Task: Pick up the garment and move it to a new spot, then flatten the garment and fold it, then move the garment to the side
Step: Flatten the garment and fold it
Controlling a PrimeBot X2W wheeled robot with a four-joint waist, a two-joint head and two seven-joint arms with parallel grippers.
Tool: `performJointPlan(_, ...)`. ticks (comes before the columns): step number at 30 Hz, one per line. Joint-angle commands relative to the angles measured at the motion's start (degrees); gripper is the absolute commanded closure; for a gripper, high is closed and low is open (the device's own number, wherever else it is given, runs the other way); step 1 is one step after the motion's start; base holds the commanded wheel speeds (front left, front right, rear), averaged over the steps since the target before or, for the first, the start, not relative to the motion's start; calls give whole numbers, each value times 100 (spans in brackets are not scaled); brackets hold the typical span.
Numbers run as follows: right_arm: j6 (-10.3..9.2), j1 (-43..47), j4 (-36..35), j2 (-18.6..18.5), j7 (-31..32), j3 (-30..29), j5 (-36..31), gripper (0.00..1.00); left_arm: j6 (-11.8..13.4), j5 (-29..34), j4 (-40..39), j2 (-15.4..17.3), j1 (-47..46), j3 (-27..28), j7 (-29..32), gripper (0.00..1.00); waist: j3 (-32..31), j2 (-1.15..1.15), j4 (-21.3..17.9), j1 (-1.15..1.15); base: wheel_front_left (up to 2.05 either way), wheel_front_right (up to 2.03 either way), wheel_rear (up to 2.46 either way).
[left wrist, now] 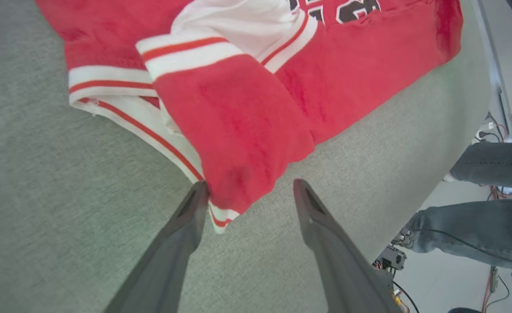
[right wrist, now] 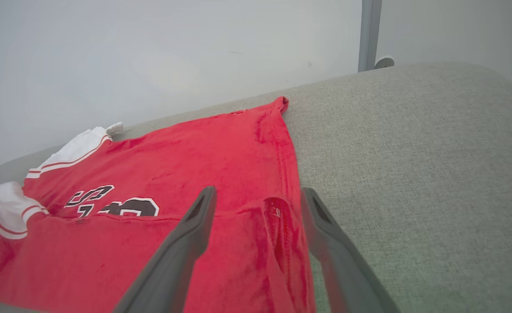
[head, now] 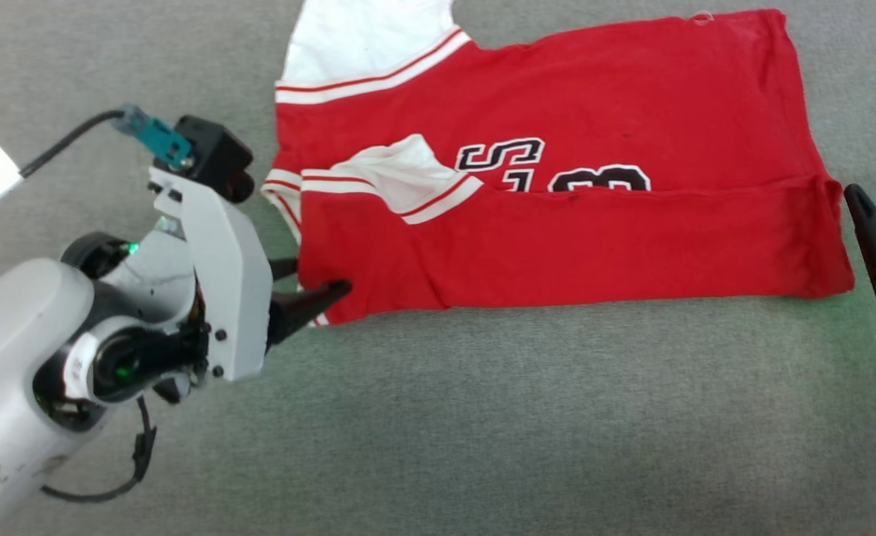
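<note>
Jersey (head: pixel 557 134) lies flat on the grey counter (head: pixel 482 417), its near long edge folded up to the number. Left gripper (left wrist: pixel 250 187) is open around the near-left corner. Right gripper (right wrist: pixel 258 193) is open at the right edge. Likely best: pinch all layers at both ends, lift evenly and keep the cloth taut.

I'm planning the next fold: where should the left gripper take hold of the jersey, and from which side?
Probably the near-left corner of the jersey, coming in low from the robot's left. That folded corner pokes out in layers with its striped trim exposed, and the left gripper's open fingers straddle it.
</note>
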Motion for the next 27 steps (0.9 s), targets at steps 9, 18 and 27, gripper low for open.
performJointPlan(9,-9,-111,-3,55,-109,135,140,0,414,-92,377,56,260,-222,327,0,288,0,-289,0,0,0,0)
performJointPlan(18,-9,-265,-10,-91,-88,225,128,0,283,-432,1105,-243,535,-307,435,64,447,0,-407,0,0,0,0)
performJointPlan(27,-9,-450,-308,-745,774,943,96,0,1,-601,1033,-393,611,-202,285,100,482,0,-357,0,0,0,0)
